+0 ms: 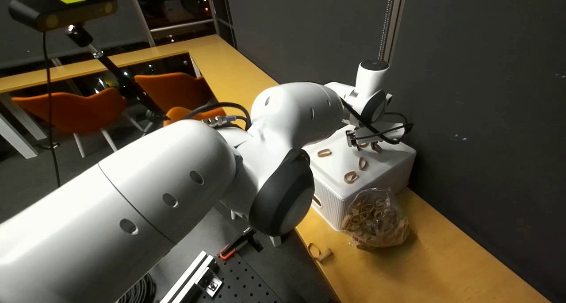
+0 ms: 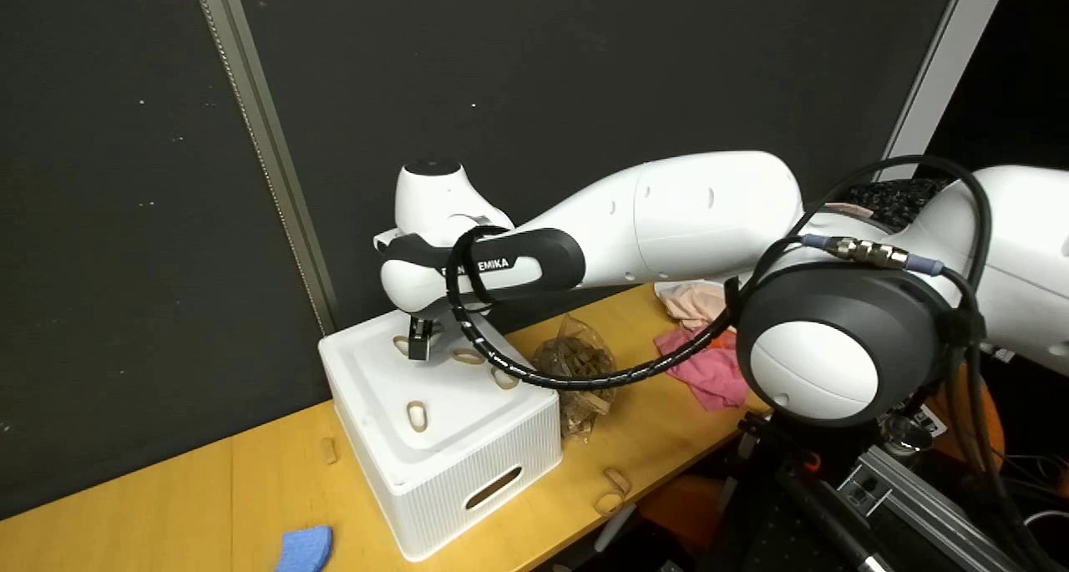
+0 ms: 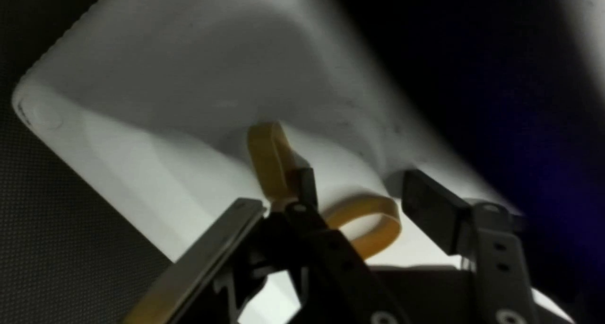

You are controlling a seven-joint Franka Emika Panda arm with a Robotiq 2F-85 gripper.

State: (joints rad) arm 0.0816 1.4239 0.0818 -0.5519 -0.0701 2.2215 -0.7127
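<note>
My gripper [image 3: 361, 191] hangs low over the top of an upturned white box [image 1: 393, 159], its fingers apart. Seen from the wrist, a tan loop-shaped band [image 3: 373, 242] lies on the lid in the gap between the fingers, partly covered by the left finger. A second band [image 3: 264, 161] stands just outside the left fingertip, close against it; whether they touch I cannot tell. In an exterior view the dark fingertips [image 2: 420, 351] come down beside several bands on the lid, including a band [image 2: 419, 427] nearer its front edge.
A clear plastic bag of bands [image 1: 376, 221] leans at the box's side. Loose bands [image 1: 325, 255] lie near the table edge. A blue cloth [image 2: 305, 547] and a pink cloth [image 2: 710, 380] are on the table [image 2: 167, 505]. A dark wall panel [image 1: 468, 95] rises close behind the box.
</note>
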